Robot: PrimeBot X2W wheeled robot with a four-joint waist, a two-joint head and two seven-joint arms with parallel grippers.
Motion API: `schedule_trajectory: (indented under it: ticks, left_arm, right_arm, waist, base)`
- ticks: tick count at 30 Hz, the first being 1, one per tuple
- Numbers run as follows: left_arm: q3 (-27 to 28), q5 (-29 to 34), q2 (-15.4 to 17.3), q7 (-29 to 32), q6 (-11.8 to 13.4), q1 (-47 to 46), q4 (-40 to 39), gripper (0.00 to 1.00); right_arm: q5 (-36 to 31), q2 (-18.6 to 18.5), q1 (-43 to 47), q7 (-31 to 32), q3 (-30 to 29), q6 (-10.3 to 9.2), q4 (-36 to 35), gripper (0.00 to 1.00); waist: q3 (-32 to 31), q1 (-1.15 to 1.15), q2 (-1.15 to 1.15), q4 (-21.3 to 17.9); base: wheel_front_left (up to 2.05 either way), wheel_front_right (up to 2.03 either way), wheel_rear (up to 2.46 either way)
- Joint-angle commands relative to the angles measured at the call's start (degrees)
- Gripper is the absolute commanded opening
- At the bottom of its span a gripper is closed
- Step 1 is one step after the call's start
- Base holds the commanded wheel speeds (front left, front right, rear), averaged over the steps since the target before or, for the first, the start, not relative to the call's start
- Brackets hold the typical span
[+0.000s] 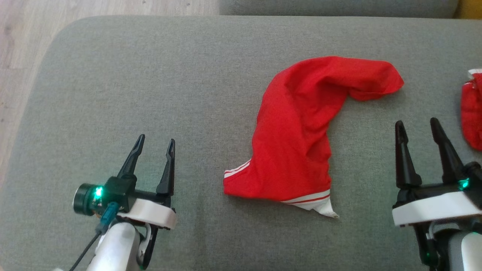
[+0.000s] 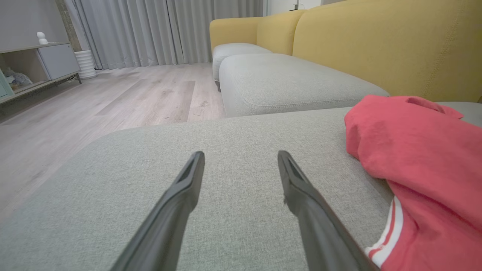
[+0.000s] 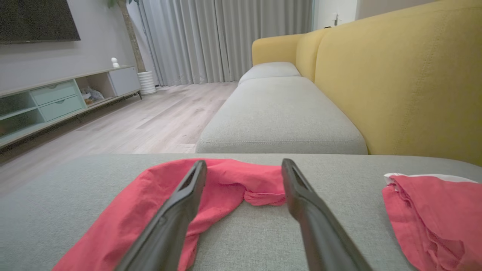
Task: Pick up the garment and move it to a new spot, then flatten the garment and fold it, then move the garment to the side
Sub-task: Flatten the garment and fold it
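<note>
A red garment (image 1: 301,131) with white stripes at its hem lies crumpled on the grey sofa cushion (image 1: 150,94), stretching from the near middle up to the right. My left gripper (image 1: 155,145) hovers open to the left of it, with nothing between its fingers. My right gripper (image 1: 417,125) stands open to the right of the garment, also empty. In the left wrist view the garment (image 2: 421,158) lies right of the open fingers (image 2: 188,188). In the right wrist view the garment (image 3: 226,184) lies beyond and left of the open fingers (image 3: 301,195).
A second red cloth (image 1: 472,109) lies at the cushion's right edge, also seen in the right wrist view (image 3: 433,210). The cushion's rounded left edge drops to a wooden floor (image 1: 22,45). A yellow sofa back (image 3: 395,75) and another grey seat (image 3: 278,120) lie beyond.
</note>
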Motion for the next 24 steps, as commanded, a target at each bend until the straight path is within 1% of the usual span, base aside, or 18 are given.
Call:
schedule_trajectory:
  ticks: [1, 5, 13, 14, 17, 20, 24]
  left_arm:
    - [2.3, 0.0, 1.3, -0.5, 0.3, -1.4, -1.9, 1.00]
    - [2.2, -0.1, 1.6, -0.5, 0.4, -1.7, -1.7, 1.00]
    - [1.6, -0.2, 1.9, -0.5, 0.7, -2.0, -1.7, 1.00]
    - [1.5, -0.3, 1.9, -0.5, 0.6, -2.1, -1.8, 1.00]
    - [0.5, -1.2, 0.8, 0.0, -0.7, -2.8, -3.2, 1.00]
    - [-2.8, -1.4, -0.3, 3.3, -2.4, -3.7, -3.7, 1.00]
    - [-7.9, -3.2, -1.9, 10.7, -4.4, -4.2, -2.5, 1.00]
  right_arm:
    - [0.1, -0.2, -1.0, 0.3, 1.8, -0.04, -2.8, 1.00]
    - [1.4, -0.2, -0.4, 0.5, 2.1, -0.04, -4.0, 1.00]
    - [2.7, -0.2, -0.2, 0.5, 2.3, -0.04, -4.0, 1.00]
    - [2.8, -0.2, -0.2, 0.5, 2.3, -0.04, -4.0, 1.00]
    - [3.0, -0.2, -0.2, 0.6, 2.1, -0.04, -4.1, 1.00]
    - [3.1, -0.2, -0.1, 0.7, 1.9, -0.04, -4.3, 1.00]
    - [3.2, -0.2, -0.3, 0.9, 2.1, -0.04, -4.7, 1.00]
  waist:
    - [0.1, 0.00, 0.00, -0.2]
    - [0.3, 0.00, 0.00, -0.5]
    - [0.4, 0.00, 0.00, -0.6]
    - [0.4, 0.00, 0.00, -0.5]
    - [0.7, 0.00, 0.00, -0.4]
    - [1.1, 0.00, 0.00, -0.3]
    - [1.6, 0.00, 0.00, -0.7]
  base:
    - [0.00, 0.00, 0.00]
    - [0.00, 0.00, 0.00]
    - [0.00, 0.00, 0.00]
    - [0.00, 0.00, 0.00]
    - [0.00, 0.00, 0.00]
    - [0.00, 0.00, 0.00]
    - [0.00, 0.00, 0.00]
